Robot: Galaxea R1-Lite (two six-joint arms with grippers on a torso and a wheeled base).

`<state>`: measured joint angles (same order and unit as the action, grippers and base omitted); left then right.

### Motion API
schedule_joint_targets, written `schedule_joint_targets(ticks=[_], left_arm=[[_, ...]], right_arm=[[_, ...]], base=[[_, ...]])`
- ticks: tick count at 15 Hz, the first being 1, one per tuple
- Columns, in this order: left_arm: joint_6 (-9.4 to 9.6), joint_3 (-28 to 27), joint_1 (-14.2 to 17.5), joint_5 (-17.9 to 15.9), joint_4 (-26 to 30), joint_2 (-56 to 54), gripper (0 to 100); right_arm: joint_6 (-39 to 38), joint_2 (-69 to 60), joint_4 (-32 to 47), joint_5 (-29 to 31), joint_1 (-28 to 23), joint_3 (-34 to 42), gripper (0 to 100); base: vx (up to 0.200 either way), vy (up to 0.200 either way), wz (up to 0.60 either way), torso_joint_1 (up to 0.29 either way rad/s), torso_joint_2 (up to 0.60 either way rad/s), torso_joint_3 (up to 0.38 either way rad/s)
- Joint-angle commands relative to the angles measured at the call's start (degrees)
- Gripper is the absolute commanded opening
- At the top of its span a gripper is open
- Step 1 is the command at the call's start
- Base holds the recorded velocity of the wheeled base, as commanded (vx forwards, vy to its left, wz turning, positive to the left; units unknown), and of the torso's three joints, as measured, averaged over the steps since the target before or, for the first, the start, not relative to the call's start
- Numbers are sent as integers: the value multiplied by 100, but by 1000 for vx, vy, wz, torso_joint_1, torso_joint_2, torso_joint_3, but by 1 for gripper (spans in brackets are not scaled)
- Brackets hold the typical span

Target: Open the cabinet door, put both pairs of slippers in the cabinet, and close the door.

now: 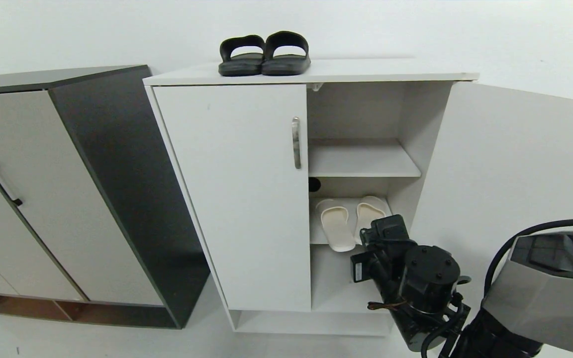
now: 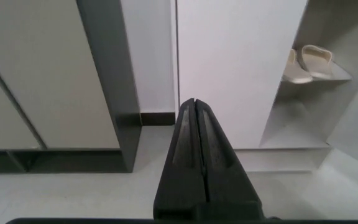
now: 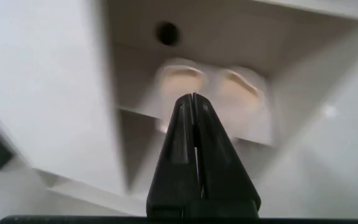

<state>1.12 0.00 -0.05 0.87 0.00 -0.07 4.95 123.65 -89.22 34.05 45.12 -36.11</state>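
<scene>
We see our right hand (image 3: 194,99) pinched closed and holding nothing, just in front of the open cabinet (image 1: 237,199); the white slippers (image 1: 337,226) lie on its middle shelf just beyond the hand; our left hand (image 2: 194,102) is likewise closed and empty; the black slippers (image 1: 264,54) sit on the cabinet's top.

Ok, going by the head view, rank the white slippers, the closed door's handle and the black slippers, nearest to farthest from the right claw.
1. white slippers, on the shelf just ahead of the right claw.
2. door handle, higher up, on the closed door.
3. black slippers, on top of the cabinet.
</scene>
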Motion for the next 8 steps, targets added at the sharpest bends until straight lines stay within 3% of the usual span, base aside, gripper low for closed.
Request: schedule_joint_targets(ticks=[1, 8], left_arm=[[2, 0, 5, -7, 0, 7, 0], [2, 0, 5, 1, 0, 7, 0]], right_arm=[[6, 45, 1, -3, -100, 25, 0], [24, -157, 124, -504, -117, 350, 0]], base=[[0, 200, 0, 2, 7, 2], [0, 200, 0, 2, 2, 2]])
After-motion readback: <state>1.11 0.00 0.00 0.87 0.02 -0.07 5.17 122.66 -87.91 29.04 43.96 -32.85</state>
